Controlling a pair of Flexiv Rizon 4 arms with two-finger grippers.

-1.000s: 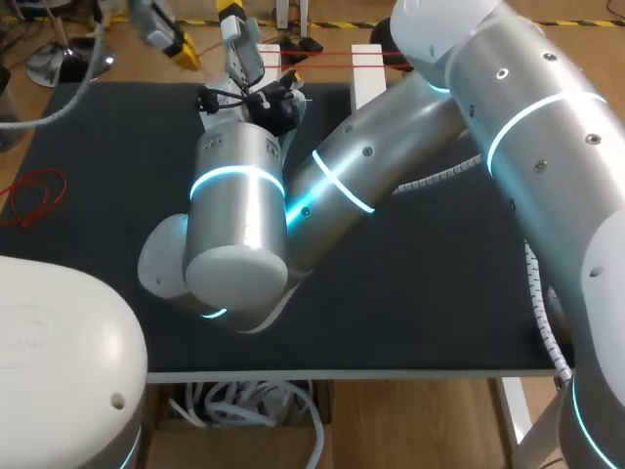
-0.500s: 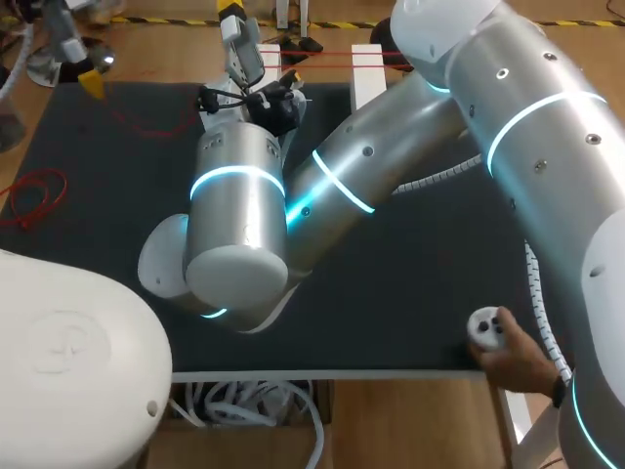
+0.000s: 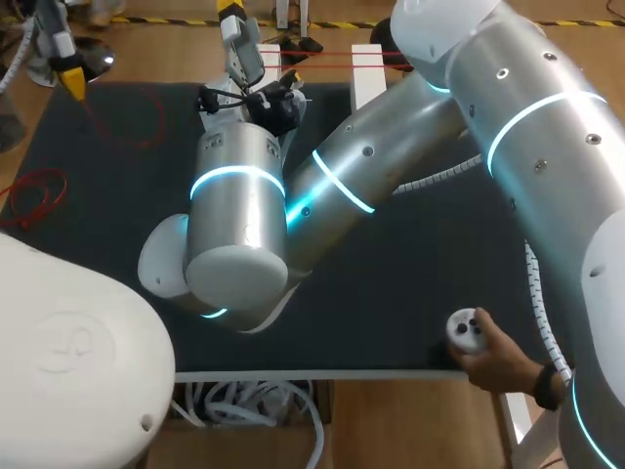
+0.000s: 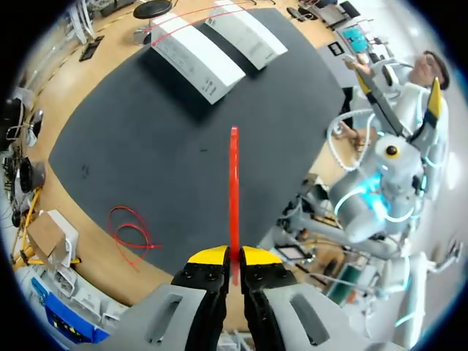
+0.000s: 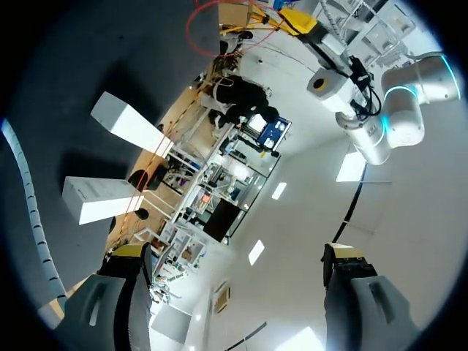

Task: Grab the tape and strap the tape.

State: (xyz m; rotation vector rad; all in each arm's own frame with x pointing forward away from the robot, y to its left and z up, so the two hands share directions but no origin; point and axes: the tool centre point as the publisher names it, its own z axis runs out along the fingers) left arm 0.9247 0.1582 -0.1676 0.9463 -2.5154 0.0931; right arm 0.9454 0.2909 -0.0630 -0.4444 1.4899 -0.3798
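Our left gripper (image 3: pixel 70 76) has swung to the table's (image 3: pixel 430 269) ten-o'clock corner, tips pinching the red tape (image 4: pixel 234 183), which hangs in a loose curve; our right gripper (image 5: pixel 235 252), near twelve o'clock, stands spread and empty.

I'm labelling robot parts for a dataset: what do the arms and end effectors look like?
The right arm is brushed silver tubes with white joint caps, glowing cyan rings and a white ribbed cable. The left arm shows a rounded white housing. The left end effector and right end effector have grey fingers with yellow tips.
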